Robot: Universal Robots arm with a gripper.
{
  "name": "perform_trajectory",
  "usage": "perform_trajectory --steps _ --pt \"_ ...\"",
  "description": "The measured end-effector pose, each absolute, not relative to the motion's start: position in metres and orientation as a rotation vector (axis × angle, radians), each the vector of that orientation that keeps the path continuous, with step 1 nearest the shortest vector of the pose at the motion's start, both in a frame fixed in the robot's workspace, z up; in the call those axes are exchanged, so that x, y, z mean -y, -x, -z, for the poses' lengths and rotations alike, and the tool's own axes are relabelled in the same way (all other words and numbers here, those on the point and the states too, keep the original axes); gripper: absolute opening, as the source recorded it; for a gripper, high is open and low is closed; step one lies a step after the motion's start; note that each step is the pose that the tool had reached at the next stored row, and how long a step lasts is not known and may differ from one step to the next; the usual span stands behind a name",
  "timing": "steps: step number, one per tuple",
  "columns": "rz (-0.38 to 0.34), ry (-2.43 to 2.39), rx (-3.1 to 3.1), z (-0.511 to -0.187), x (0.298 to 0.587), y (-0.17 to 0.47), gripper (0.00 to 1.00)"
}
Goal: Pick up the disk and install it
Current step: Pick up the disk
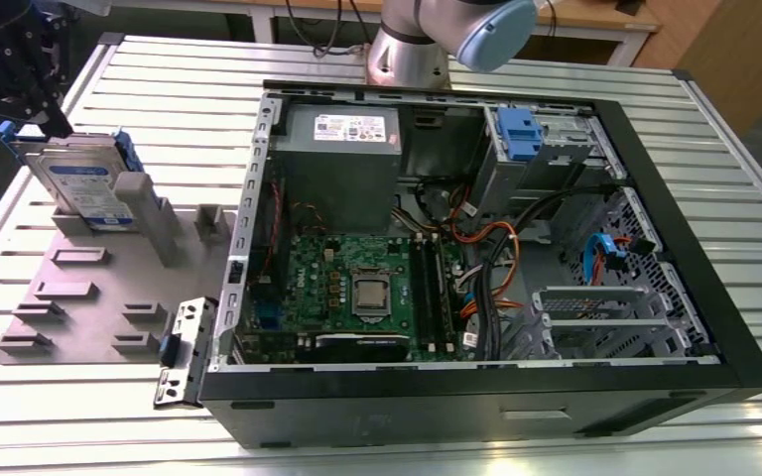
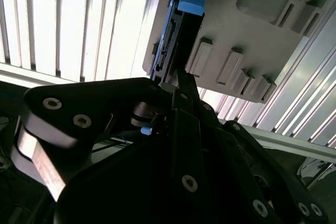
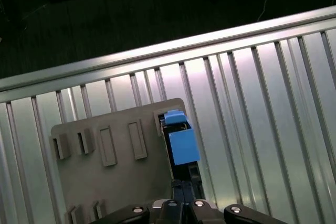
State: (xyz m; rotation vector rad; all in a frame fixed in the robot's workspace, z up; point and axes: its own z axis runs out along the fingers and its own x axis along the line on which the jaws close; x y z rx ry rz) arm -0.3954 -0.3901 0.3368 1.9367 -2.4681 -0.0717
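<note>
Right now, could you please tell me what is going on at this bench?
A robot arm is working on the disk, which is meant for the open computer case. The disk stands on edge in a slot of the grey holder plate, at the exterior view's left of the case, so it is not yet installed. The gripper is right at the disk's upper edge. Whether it already holds the disk is unclear.

- The gripper (image 1: 40, 104) is cut off by the exterior view's left and upper edges.
- In the second wrist view, its black body (image 2: 178, 145) hides the near end of the disk (image 2: 174, 38).
- In the exterior view, a grey post (image 1: 136, 195) covers part of the disk (image 1: 83, 183).
- The arm (image 1: 467, 35) is cut off at the upper edge.
</note>
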Motion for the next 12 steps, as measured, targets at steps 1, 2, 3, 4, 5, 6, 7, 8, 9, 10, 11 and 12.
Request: perform_trajectory --steps 1,2,3,4,5,6,7,8,9,10,11,12 --pt "0.072 -1.937 2.468 -0.3368 0.3901 0.3943 0.11" --pt "0.072 -1.937 2.468 -0.3368 0.39 0.3939 0.11" --pt "0.072 -1.937 2.468 -0.3368 0.39 0.3939 0.11" --pt "0.072 -1.937 2.468 -0.3368 0.39 0.3939 0.11" --pt "0.072 -1.937 2.468 -0.3369 0.39 0.3932 0.11" --pt "0.072 -1.937 2.468 -0.3368 0.39 0.3926 0.11" --pt "0.072 -1.937 2.468 -0.3368 0.39 0.3926 0.11" --pt "0.072 -1.937 2.468 -0.3368 0.39 0.3926 0.11" --pt "0.072 -1.937 2.468 -0.3369 0.39 0.3925 0.11" --pt "0.072 -1.937 2.468 -0.3369 0.39 0.3925 0.11" --pt "0.072 -1.937 2.468 -0.3369 0.39 0.3925 0.11" --pt "0.072 -1.937 2.468 -0.3369 0.39 0.3925 0.11"
